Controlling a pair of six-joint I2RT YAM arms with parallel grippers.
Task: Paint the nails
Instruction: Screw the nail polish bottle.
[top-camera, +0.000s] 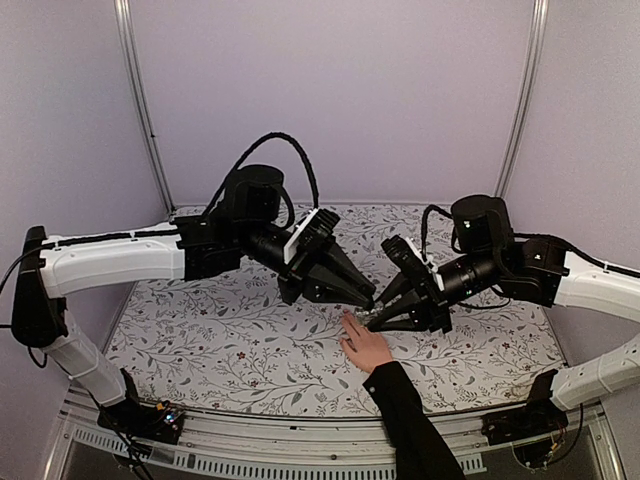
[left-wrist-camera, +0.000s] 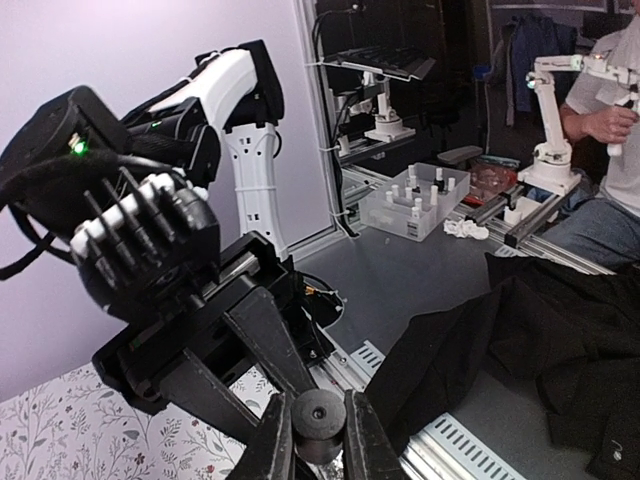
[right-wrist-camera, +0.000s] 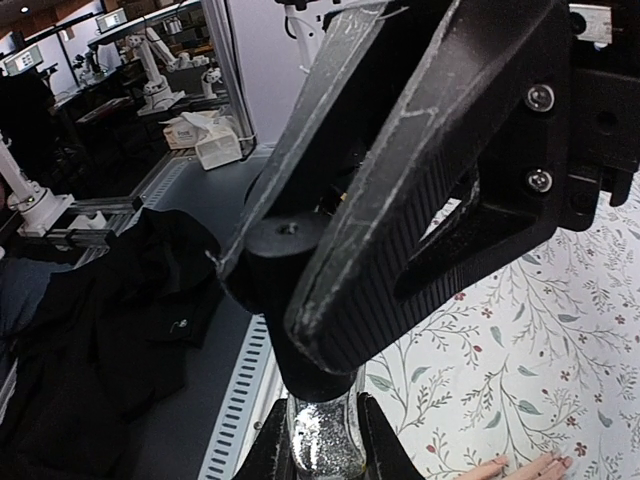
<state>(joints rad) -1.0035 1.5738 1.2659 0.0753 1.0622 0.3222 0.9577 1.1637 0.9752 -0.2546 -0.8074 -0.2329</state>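
A light-skinned hand (top-camera: 366, 346) in a black sleeve (top-camera: 412, 425) lies flat on the flowered table. Its nails are too small to make out from above; in the right wrist view only fingertips (right-wrist-camera: 525, 467) show at the lower edge. High above the fingers my two grippers meet tip to tip. My left gripper (top-camera: 368, 299) (left-wrist-camera: 319, 405) is shut on the black cap (left-wrist-camera: 320, 412) (right-wrist-camera: 285, 270) of a small bottle. My right gripper (top-camera: 377, 318) (right-wrist-camera: 324, 415) is shut on the bottle's glittery glass body (right-wrist-camera: 322, 445). The cap sits on the bottle.
The table (top-camera: 220, 340) has a floral cloth, with pale lavender walls behind and at both sides. A slotted metal rail (right-wrist-camera: 235, 400) runs along its near edge. Black clothing (left-wrist-camera: 540, 340) lies beyond that edge. Other workbenches and a seated person (left-wrist-camera: 610, 130) are far off.
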